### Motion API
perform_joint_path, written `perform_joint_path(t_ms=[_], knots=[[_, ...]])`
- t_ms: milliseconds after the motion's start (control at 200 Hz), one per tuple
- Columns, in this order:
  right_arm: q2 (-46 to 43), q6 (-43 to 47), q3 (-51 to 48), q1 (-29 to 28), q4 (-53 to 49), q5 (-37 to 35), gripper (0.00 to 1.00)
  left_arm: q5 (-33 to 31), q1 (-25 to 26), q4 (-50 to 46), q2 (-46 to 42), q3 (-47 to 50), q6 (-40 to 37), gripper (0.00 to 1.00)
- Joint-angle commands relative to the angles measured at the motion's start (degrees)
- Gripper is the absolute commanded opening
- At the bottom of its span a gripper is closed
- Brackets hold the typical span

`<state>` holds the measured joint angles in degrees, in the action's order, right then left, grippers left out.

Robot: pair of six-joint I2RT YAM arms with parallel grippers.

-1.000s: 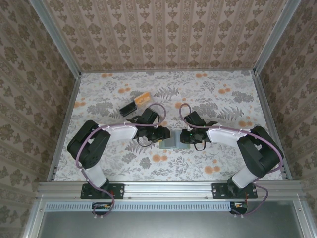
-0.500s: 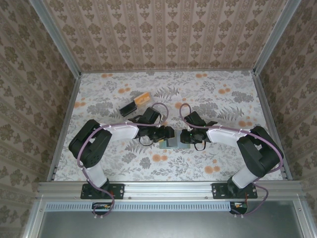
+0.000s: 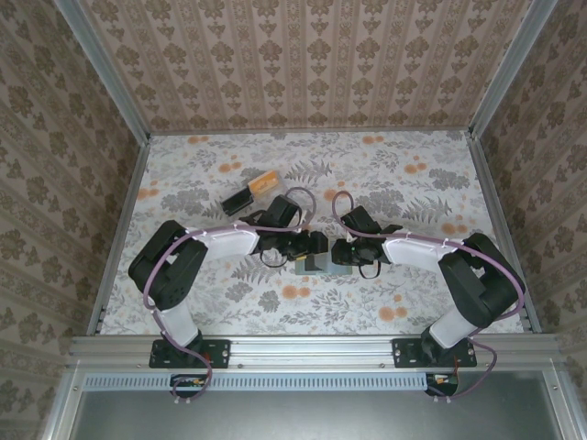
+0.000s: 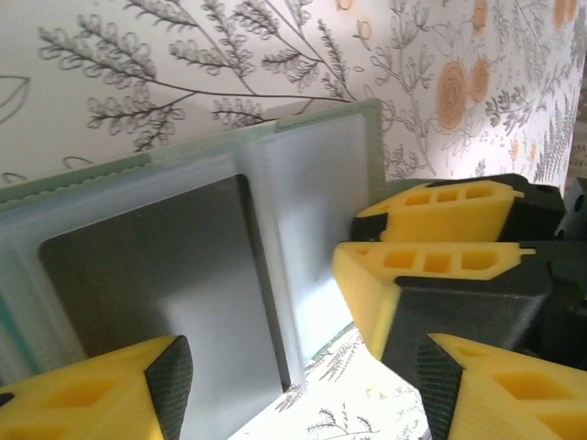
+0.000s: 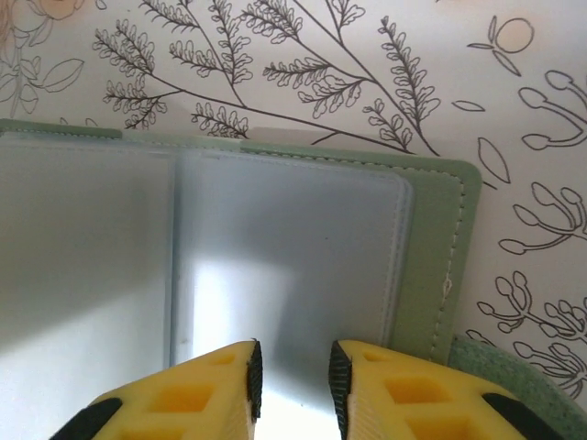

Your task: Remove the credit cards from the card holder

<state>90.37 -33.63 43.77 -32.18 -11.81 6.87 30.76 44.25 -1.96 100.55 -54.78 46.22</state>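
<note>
Card holder [image 4: 316, 174] lies open on the table [image 5: 303, 55], between the two arms. A dark credit card [image 4: 156, 275] sits in one panel. Left tool [image 4: 298, 367] stands wide, its fingers astride that card, holding nothing. Right tool [image 5: 292, 367] is narrowly parted over the other panel, with nothing seen between its fingers. Risk: if the soft holder is not pinned, it may lift or fold with the card. The tools are close together and may collide.

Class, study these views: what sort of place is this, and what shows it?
Probably a robot test booth: wallpapered panels in an aluminium frame, left arm and right arm bolted to a rail edging the floral table.
</note>
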Motion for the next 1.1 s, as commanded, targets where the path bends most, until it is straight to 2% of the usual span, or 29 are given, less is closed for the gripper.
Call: perform_joint_path(t_ms=[0, 260, 385, 525, 690, 770, 900, 980, 1025, 1095], knots=[[-0.3, -1.2, -1.5, -0.2, -2.6, -2.4, 0.33, 1.9, 0.9, -1.8, 0.3, -3.0, -2.3, 0.67], [-12.7, -3.8, -4.6, 1.6, -6.1, -10.3, 0.36, 5.6, 2.5, -1.6, 5.3, -9.3, -3.0, 0.59], [-19.2, -4.3, -6.9, 3.8, -7.2, -10.6, 0.39, 8.8, 3.9, -1.2, 9.0, -13.2, -2.7, 0.59], [-22.1, -4.2, -8.1, 4.9, -7.0, -8.3, 0.42, 8.7, 4.4, -1.8, 9.8, -13.8, -2.6, 0.60], [-20.1, -4.3, -8.1, 4.8, -2.7, -2.0, 0.43, 6.5, 2.2, -1.8, 4.3, -9.1, -2.3, 0.61], [-18.2, -4.3, -7.5, 4.3, 0.0, 1.2, 0.40, 2.7, 0.8, -3.2, 1.3, -6.5, -2.7, 0.59], [-14.0, -4.2, -5.3, 2.9, 3.9, 6.7, 0.35, -1.5, -2.0, -6.1, -3.5, -1.5, -4.2, 0.41], [-10.3, -4.5, -3.4, 2.2, 5.3, 9.5, 0.29, -4.0, -3.9, -8.1, -5.7, 1.2, -4.9, 0.14], [-7.7, -4.8, -2.5, 1.8, 6.3, 11.0, 0.28, -4.6, -5.0, -9.0, -6.1, 2.2, -5.4, 0.04], [-5.1, -5.3, -1.3, 1.3, 7.1, 12.4, 0.27, -4.4, -5.7, -8.6, -5.8, 3.6, -5.5, 0.00]])
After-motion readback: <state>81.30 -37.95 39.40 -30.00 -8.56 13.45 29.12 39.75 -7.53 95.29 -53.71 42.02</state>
